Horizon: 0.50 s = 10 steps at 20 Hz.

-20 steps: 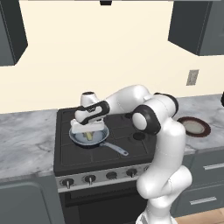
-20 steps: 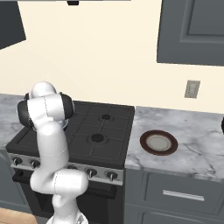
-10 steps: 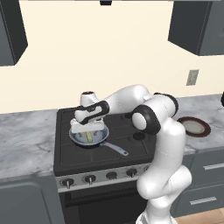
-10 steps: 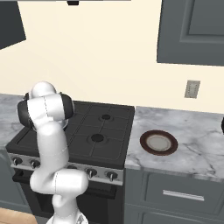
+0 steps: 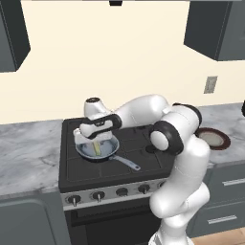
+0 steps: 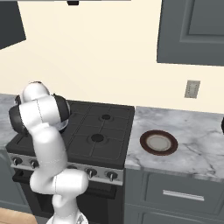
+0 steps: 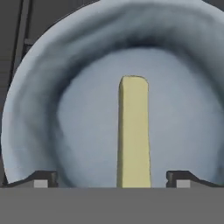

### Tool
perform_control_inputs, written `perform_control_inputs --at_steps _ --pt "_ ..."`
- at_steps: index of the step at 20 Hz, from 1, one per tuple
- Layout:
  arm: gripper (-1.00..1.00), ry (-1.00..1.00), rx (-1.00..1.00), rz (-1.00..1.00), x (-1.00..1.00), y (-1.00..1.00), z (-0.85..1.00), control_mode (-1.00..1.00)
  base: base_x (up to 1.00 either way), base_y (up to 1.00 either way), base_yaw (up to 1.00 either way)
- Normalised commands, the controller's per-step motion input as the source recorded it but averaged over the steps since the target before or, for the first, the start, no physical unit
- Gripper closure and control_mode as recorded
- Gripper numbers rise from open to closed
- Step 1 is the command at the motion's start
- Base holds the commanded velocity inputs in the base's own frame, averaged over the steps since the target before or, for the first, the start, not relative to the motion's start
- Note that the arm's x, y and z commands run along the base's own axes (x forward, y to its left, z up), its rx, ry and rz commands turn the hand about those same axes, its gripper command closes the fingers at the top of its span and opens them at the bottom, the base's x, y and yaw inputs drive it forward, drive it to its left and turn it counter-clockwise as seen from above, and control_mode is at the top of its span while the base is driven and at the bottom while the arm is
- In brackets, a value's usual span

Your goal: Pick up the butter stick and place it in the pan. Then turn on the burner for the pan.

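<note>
Butter stick [image 7: 133,131] lay in the pan [image 7: 52,87]; gripper [image 7: 112,178] spread wide above it. Placing looked done; burner knob next.

plate [image 6: 158,142] on marble counter [image 6: 192,135] | wall outlet [image 6: 191,89] | stove knobs [image 6: 99,173]

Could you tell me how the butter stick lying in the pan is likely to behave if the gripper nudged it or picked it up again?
The butter stick is a flat-sided bar, so it would probably slide rather than roll. The pan has a smooth, curved inner surface, so a nudge may send it skidding towards the wall. It looks small and thin beside the open gripper, so likely light.
</note>
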Motion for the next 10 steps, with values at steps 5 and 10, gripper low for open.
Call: perform_control_inputs --at_steps 5,10 --pt "-1.0 -0.14 0.01 0.0 -0.41 0.0 0.38 -1.0 0.0 0.0 0.0" --pt "-1.0 -0.18 0.06 0.0 -0.43 0.04 0.23 -1.0 0.0 0.0 0.0"
